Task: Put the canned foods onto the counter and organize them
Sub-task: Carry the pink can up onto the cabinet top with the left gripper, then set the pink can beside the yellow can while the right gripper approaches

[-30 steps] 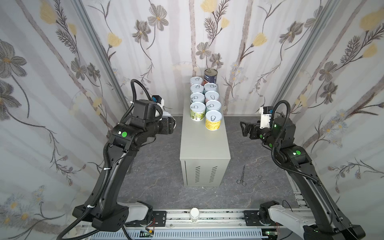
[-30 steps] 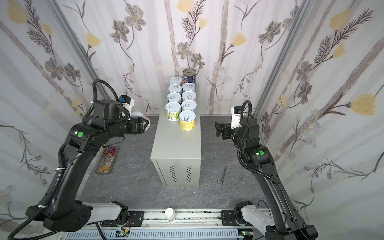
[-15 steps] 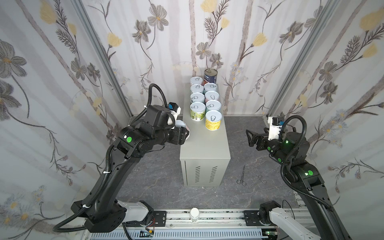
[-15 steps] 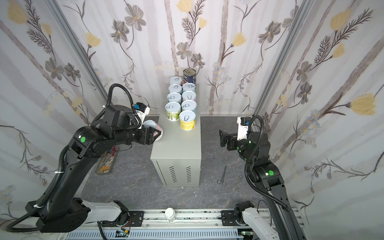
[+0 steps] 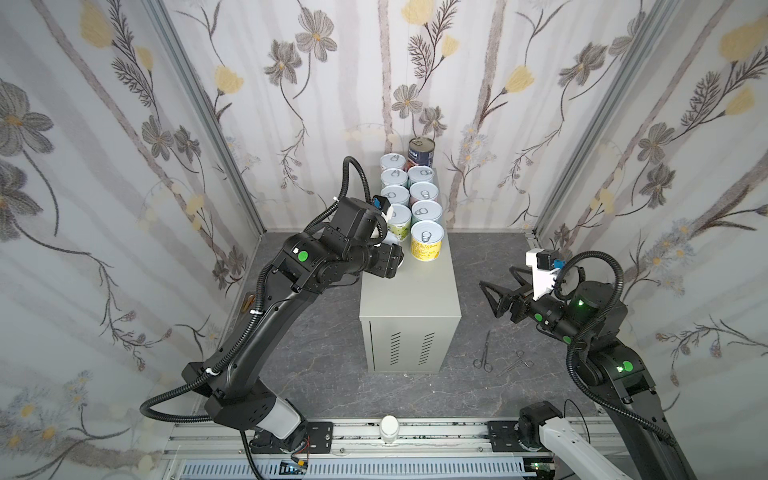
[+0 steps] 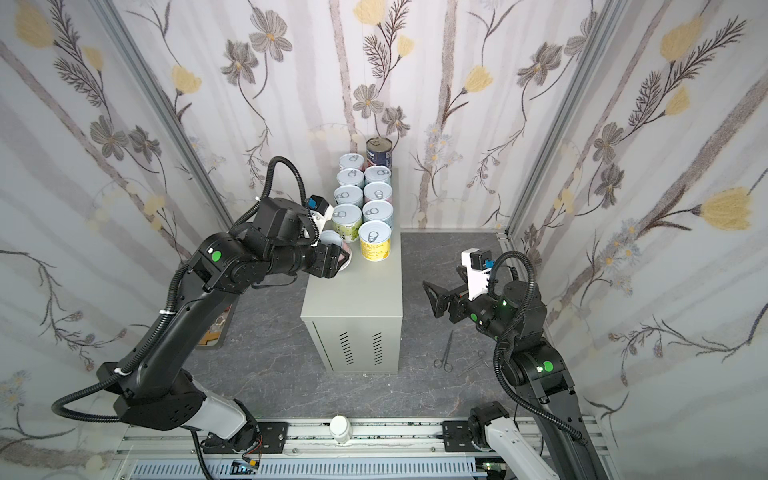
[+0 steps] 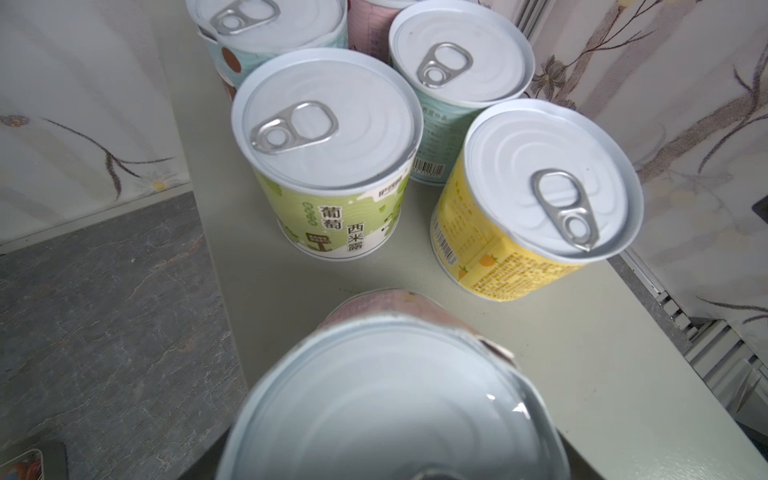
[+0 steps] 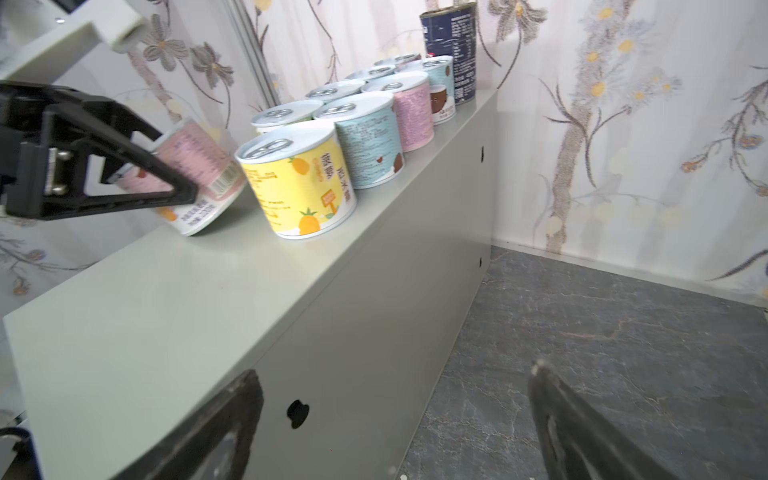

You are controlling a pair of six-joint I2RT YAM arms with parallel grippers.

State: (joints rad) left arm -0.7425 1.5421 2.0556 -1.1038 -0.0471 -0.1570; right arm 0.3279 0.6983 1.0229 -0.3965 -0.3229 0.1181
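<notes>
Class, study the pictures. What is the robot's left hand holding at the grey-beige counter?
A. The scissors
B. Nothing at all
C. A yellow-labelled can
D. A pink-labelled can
D: in the right wrist view the left hand grips the pink can, tilted, beside the yellow can that stands on the counter.

Bright, diffuse light leaves only faint shadows on the flat-topped grey-beige metal cabinet (image 5: 409, 286). Closest to the left wrist lens, the pink-labelled, white-lidded can (image 7: 390, 399) blurs. Both top views bow at their edges.
</notes>
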